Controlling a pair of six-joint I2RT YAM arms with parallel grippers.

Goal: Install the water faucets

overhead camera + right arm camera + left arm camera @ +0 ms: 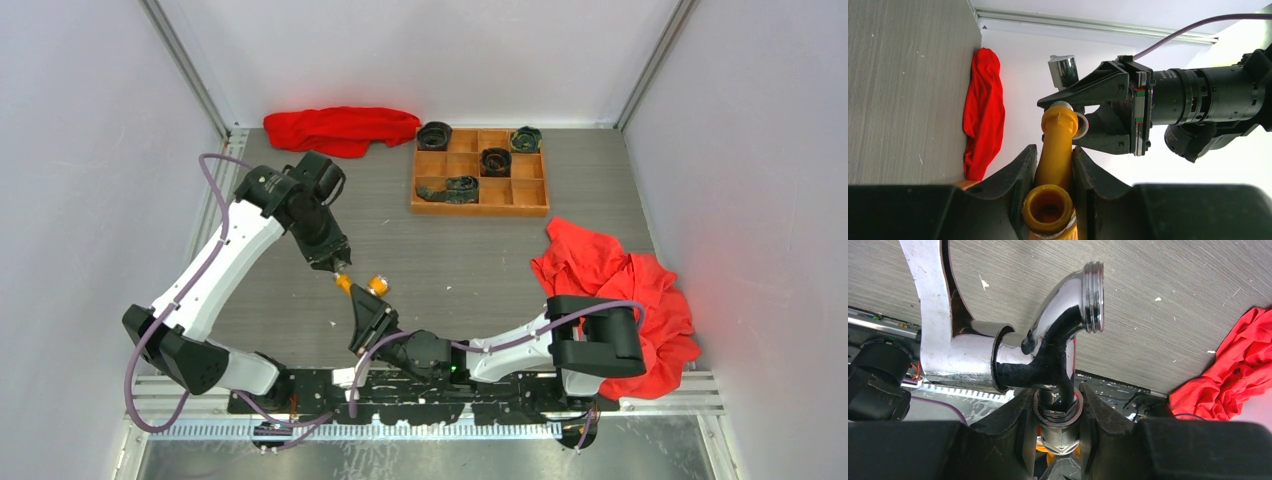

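Observation:
My left gripper (1057, 416) is shut on the shiny silver water faucet (1060, 330), clamping its hex base, with the curved threaded spout and flat handle sticking out ahead. My right gripper (1054, 162) is shut on the orange-yellow faucet (1055, 145), whose open threaded mouth faces the camera. In the right wrist view the orange faucet's far tip meets the silver faucet's end (1081, 125) held in the left gripper (1083, 117). From above, the left gripper (338, 262) and right gripper (368, 305) meet mid-table, the orange faucet (377, 285) between them.
A wooden compartment tray (480, 209) at the back right holds dark rolled items (495, 160). One red cloth (340, 128) lies at the back wall. Another red cloth (620, 285) is heaped by the right arm's base.

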